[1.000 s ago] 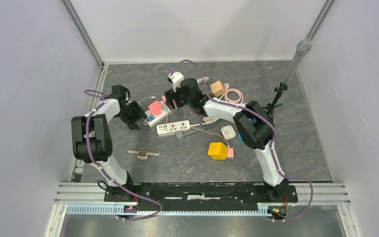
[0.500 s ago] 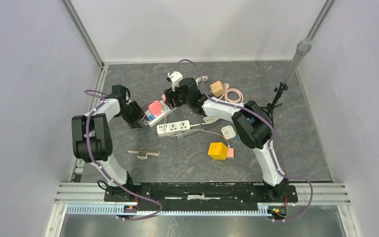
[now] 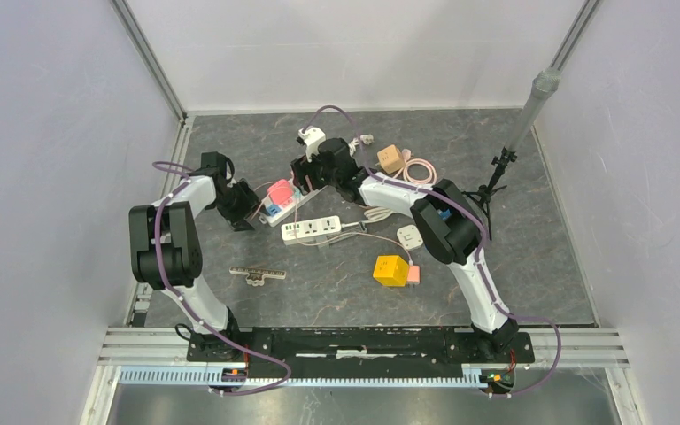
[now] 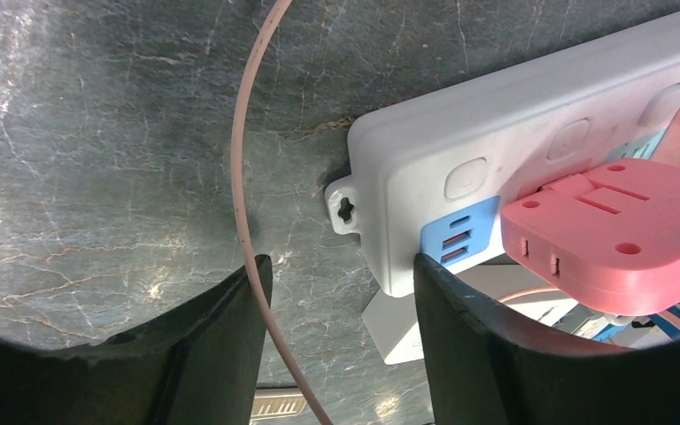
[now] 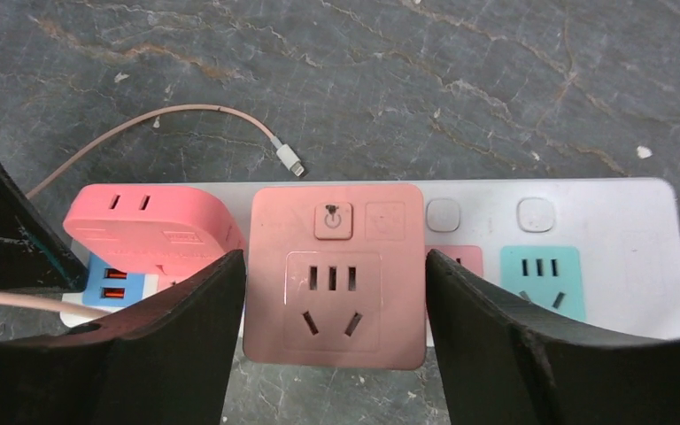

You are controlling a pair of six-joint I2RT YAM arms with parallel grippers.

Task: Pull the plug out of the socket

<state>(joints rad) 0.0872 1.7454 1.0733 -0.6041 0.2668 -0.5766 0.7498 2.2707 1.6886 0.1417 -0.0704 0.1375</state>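
Here the square pink plug (image 5: 334, 301) sits plugged into the white power strip (image 5: 602, 221). The right gripper (image 5: 334, 264) straddles it from above with a finger close against each side, though whether they actually pinch it cannot be told. At the strip's blue USB end, where a second pink adapter (image 4: 620, 221) sits tilted, the left gripper (image 4: 341, 266) stands open and holds nothing, one finger (image 4: 460, 336) against the strip's end and a thin pink cable (image 4: 239, 159) passing just inside the other.
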